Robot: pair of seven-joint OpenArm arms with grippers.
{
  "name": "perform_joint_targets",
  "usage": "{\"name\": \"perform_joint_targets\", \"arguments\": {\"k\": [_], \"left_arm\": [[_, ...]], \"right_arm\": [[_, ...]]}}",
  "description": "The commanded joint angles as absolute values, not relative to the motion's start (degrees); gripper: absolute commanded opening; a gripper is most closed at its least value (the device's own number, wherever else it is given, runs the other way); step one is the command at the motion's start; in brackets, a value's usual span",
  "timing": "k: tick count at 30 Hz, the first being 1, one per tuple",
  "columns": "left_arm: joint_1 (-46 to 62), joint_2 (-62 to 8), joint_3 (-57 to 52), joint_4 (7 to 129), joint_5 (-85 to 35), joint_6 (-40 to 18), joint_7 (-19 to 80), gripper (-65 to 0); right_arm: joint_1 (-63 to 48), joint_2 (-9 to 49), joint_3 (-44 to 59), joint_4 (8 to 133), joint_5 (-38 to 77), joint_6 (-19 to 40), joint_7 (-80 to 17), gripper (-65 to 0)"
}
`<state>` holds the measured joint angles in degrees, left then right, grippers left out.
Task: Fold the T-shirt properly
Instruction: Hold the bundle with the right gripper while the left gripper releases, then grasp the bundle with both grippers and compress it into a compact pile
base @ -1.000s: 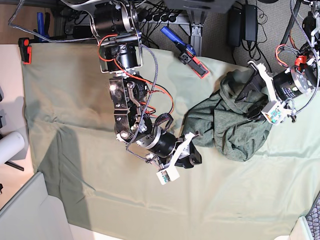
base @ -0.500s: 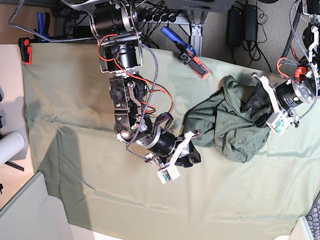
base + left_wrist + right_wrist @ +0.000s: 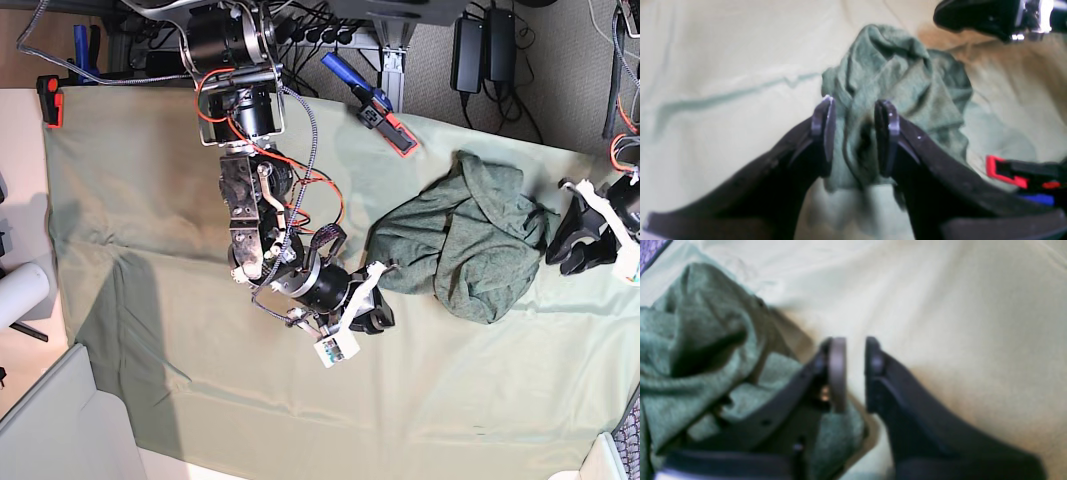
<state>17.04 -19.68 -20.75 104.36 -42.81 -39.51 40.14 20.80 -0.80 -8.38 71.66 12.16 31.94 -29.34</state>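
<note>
- Where the left wrist view looks down its own fingers, we see the left gripper (image 3: 855,110) with its jaws partly apart and a fold of the T-shirt (image 3: 900,73) showing in the gap. The pads do not pinch that fold but merely frame it.
- In the right wrist view, the right gripper (image 3: 851,346) has its jaws narrowly parted with only pale table cloth (image 3: 957,306) between them. It grips nothing, and the bunched shirt lies just beside its left finger.
- In the base view, the shirt (image 3: 470,250) sits crumpled on the table cloth between the two grippers. We judge that each is placed at an opposite edge so the heap can be drawn out flat before any folding.
</note>
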Motion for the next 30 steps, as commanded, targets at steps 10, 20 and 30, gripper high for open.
{"name": "perform_joint_targets", "arguments": {"k": [10, 20, 30], "left_arm": [[21.3, -19.8, -20.9, 105.4, -41.5, -40.0, 39.3, -52.7], [21.3, -19.8, -20.1, 105.2, -35.8, -40.0, 38.0, -59.2], [21.1, -19.8, -18.1, 104.2, -32.4, -40.0, 35.9, -59.2]], "right_arm": [[22.4, -1.0, -8.3, 72.5, 12.8, 32.4, -27.4, -65.0], [22.3, -1.0, -8.3, 72.5, 11.3, 32.4, -27.4, -65.0], [22.3, -1.0, -8.3, 72.5, 13.2, 32.4, -27.4, -65.0]]}}
